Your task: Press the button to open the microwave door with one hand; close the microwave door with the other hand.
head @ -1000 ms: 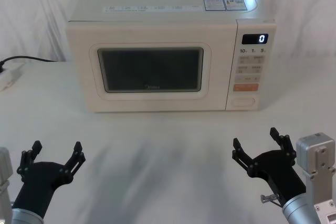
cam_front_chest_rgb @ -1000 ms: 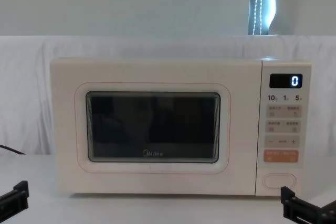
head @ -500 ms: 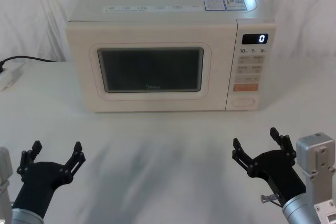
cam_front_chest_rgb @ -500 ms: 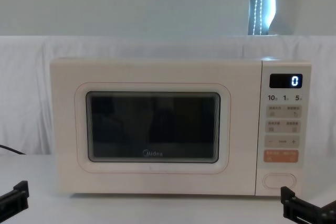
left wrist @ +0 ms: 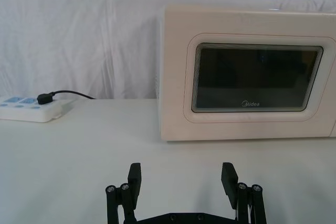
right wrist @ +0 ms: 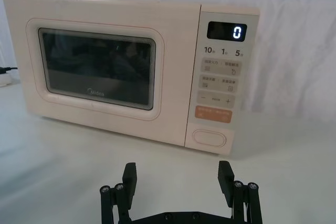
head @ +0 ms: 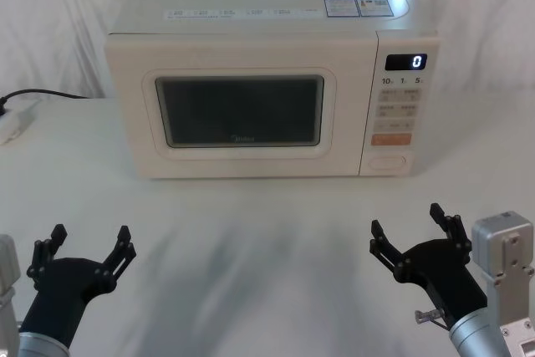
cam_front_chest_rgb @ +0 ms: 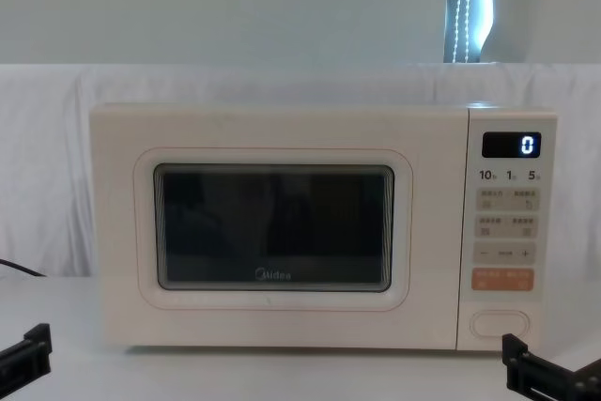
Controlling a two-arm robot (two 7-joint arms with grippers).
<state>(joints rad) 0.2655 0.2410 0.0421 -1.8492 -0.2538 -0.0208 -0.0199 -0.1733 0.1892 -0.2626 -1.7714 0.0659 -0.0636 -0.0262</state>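
Observation:
A cream microwave stands at the back of the white table. Its door [head: 242, 165] [cam_front_chest_rgb: 272, 316] [left wrist: 247, 129] [right wrist: 105, 116], with a dark glass window, is flush and closed. The wide cream button [head: 388, 161] [cam_front_chest_rgb: 500, 324] [right wrist: 209, 137] sits at the bottom of the control panel, under an orange key. My left gripper [head: 88, 244] [left wrist: 180, 179] hovers open near the table's front left, well short of the door. My right gripper [head: 407, 221] [right wrist: 177, 177] is open at the front right, in line with the button but clearly apart from it.
A white power strip [head: 15, 121] [left wrist: 29, 109] with a black cable [head: 50, 94] lies on the table left of the microwave. The display [head: 406, 62] reads 0. A white cloth hangs behind the table.

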